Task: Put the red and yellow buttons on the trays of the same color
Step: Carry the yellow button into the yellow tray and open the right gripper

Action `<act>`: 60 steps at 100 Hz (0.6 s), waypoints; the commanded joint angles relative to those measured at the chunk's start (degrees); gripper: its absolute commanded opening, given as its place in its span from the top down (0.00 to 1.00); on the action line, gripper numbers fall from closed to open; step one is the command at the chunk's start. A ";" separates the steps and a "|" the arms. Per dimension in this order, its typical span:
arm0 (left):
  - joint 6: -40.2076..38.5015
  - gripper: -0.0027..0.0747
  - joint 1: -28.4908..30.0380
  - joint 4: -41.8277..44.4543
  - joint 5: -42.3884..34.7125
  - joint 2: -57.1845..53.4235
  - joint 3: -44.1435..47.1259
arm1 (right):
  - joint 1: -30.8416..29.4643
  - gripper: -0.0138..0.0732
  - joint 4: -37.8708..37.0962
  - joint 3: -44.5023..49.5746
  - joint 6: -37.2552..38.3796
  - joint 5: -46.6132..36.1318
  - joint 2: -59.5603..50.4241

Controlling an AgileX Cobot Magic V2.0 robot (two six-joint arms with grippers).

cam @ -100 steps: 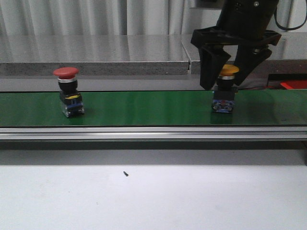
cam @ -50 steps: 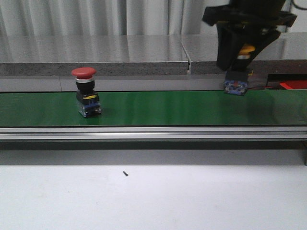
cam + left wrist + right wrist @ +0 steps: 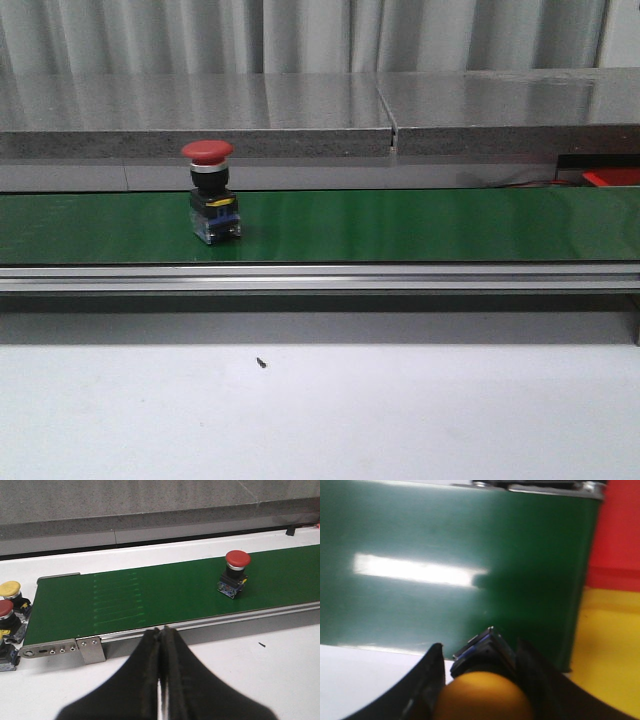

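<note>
The red mushroom-head push button (image 3: 211, 190) is standing upright on the green conveyor belt (image 3: 400, 225) in the front view, left of the belt's middle, with no hand near it; a corner of something red (image 3: 612, 177) is showing at the far right behind the belt.

In the left wrist view, the same red button (image 3: 235, 572) is sitting on the belt (image 3: 150, 592), well apart from the left hand (image 3: 161, 680), which is hovering over the white tabletop (image 3: 280, 680) with its black fingers clenched together and grasping nothing. Off the belt's end, a spare yellow-capped button (image 3: 11, 592) and a spare red-capped button (image 3: 6, 615) are waiting side by side.

In the right wrist view, the right hand (image 3: 482, 680) is grasping the yellow mushroom-head push button (image 3: 482, 692) between its dark fingers, above the belt's end. Beside that end, the red tray (image 3: 615, 535) and the yellow tray (image 3: 607, 655) are lying next to each other.

The likely trouble lies in the trays adjoining: releasing too near their shared border could be putting the yellow button on red. A tall, top-heavy button may also topple if released from height. Meanwhile, the red button may travel on if the belt is running.
</note>
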 commanded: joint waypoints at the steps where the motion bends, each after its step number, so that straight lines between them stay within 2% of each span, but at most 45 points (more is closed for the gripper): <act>1: -0.68 0.99 -0.41 -0.68 -3.93 0.66 -1.45 | -4.74 0.57 0.11 -0.19 0.18 -2.24 -2.76; 18: -0.68 0.99 -0.41 -0.68 -3.93 0.66 -1.45 | -13.51 0.57 0.11 0.60 0.31 -3.10 -2.71; 32: -0.68 0.99 -0.41 -0.68 -3.93 0.66 -1.45 | -18.31 0.57 0.90 0.86 1.61 -3.90 -2.01; 60: -0.68 0.99 -0.41 -0.68 -3.93 0.66 -1.45 | -20.12 0.57 2.39 0.86 2.22 -6.50 4.52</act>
